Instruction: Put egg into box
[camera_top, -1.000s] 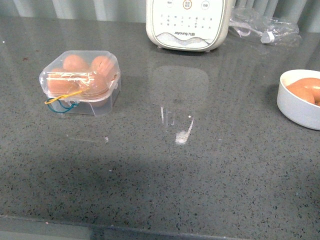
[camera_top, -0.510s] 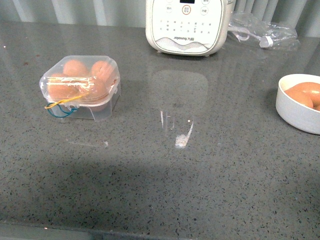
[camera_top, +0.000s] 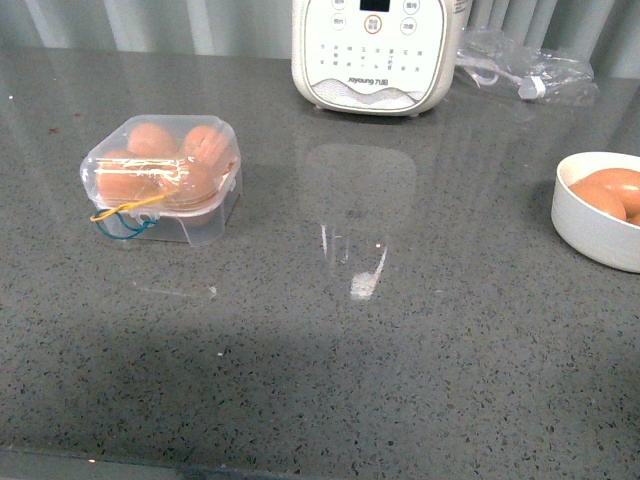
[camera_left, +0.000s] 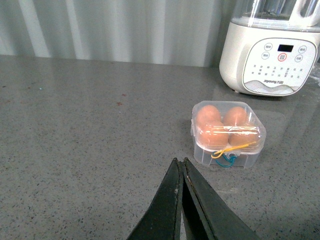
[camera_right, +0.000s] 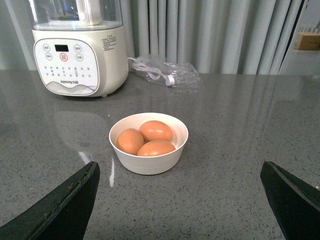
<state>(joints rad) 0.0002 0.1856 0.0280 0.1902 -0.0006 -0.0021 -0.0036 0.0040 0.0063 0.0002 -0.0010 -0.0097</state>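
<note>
Shifted a little downward in the front view since a second ago: box (camera_top: 160, 178), appliance (camera_top: 375, 52) and bowl (camera_top: 597, 210) all sitting lower in frame, so most likely a camera tilt and not anything pushed along the counter (camera_top: 400, 340). No arm in the front view. Means nothing lost for the task, probably: box lid down over what look like four orange-brown eggs, yellow and blue cords (camera_top: 125, 215) trailing at its front edge, so apparently full and the work near done.

Left claw (camera_left: 181, 172) pressed closed and empty, hanging near the box (camera_left: 228, 133) but apart from it. Right claw (camera_right: 180, 200) spread wide, empty, facing the bowl (camera_right: 148, 144) with three more eggs inside, the nearest egg (camera_right: 156, 148) smooth, orange-brown, unmarked. Plastic bag (camera_right: 162, 71) lying beyond, beside the appliance (camera_right: 77, 50)
</note>
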